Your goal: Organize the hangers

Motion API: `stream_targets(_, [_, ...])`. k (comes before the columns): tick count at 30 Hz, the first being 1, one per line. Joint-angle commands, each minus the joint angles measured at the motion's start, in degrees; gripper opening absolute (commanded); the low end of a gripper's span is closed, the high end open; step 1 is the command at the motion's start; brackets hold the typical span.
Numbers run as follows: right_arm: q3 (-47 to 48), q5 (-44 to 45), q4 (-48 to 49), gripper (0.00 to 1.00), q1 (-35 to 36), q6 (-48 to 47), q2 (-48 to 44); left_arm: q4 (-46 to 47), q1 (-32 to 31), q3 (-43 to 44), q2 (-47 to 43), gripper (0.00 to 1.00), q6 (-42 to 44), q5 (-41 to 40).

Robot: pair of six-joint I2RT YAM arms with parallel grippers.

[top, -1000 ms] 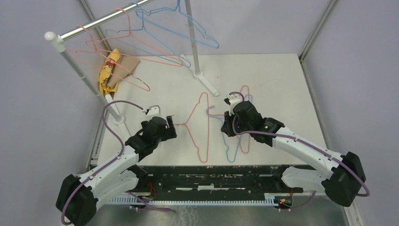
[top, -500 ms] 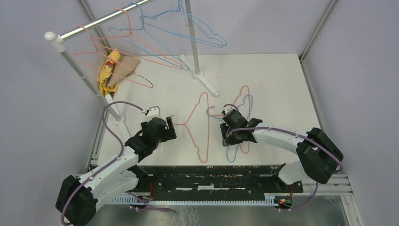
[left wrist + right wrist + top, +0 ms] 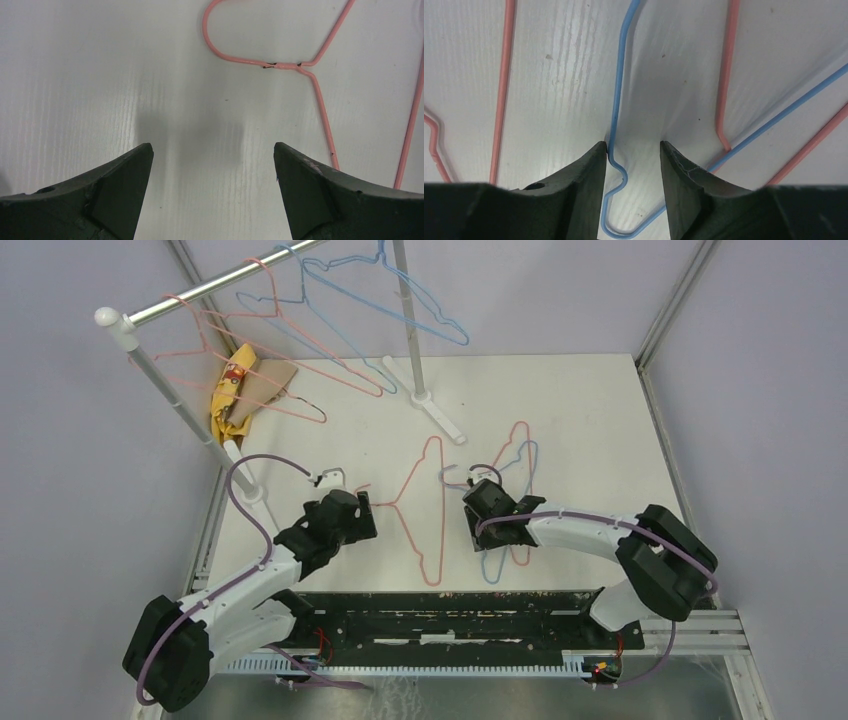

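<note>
Three hangers lie flat on the white table (image 3: 590,420), in front of the two arms. One pink hanger (image 3: 285,65) lies to the left of the other two, with its hook pointing at the left arm. The blue hanger (image 3: 616,100) and a second pink hanger (image 3: 726,75) lie just to its right, crossing over each other.

The left gripper (image 3: 366,512) sits low over the table with its fingers spread wide and nothing between them. The pink hanger's hook lies just ahead of its fingertips and does not touch them.

The right gripper (image 3: 631,148) is low over the blue hanger. Its fingers are drawn close together with the blue wire running between them. The wire rests against the inner edge of one finger, and a gap remains on the other side, so the wire is straddled rather than pinched.

More hangers, pink and blue (image 3: 440,326), hang from a metal rail (image 3: 200,288) on white poles at the far left corner. A yellow bundle (image 3: 232,390) lies on the table beneath the rail.
</note>
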Motion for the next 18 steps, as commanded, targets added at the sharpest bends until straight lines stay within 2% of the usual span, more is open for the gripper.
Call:
stream_targets(1, [2.8,7.0,-3.8,0.51,3.7,-2.0,5.6,3.5,-0.3,0.2,0.3,0.97,-1.3,0.5])
stream_targets(6, [7.2,10.4,-7.0,0.39,6.0,-1.8,12.0,3.3,-0.3,0.0,-0.2,0.97,-1.0,0.3])
stream_targets(18, [5.9,13.0,-8.4,0.42,6.1,0.9,14.1,2.5,-0.3,-1.6,-3.3,0.98,-1.3,-0.8])
